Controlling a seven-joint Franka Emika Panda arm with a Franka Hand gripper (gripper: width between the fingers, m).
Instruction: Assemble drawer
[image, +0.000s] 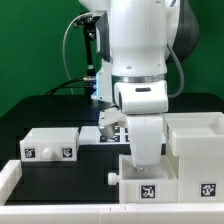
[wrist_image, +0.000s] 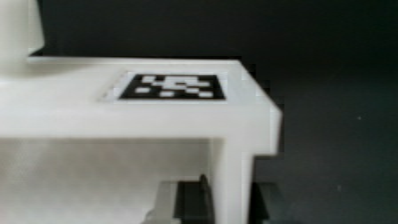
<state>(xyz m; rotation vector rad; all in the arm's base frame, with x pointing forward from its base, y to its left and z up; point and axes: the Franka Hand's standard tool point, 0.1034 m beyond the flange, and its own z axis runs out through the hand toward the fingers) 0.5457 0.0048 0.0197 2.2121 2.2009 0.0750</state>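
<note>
Green backdrop and black table (image: 40, 112) are framing the gripper (image: 140, 158) reaching down onto the drawer piece (image: 180, 178), with a small tray (image: 50, 145) lying toward the exterior view's left of it. Wrist view: the fingers (wrist_image: 185, 205) are clamping shut on the drawer piece's thin wall beside its tag (wrist_image: 175, 87).

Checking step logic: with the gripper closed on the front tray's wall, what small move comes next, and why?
Probably a slight opening of the gripper. The gripper is shut on its wall, and the casing stands close behind, toward the exterior view's right; opening frees the tray before any move away.
</note>
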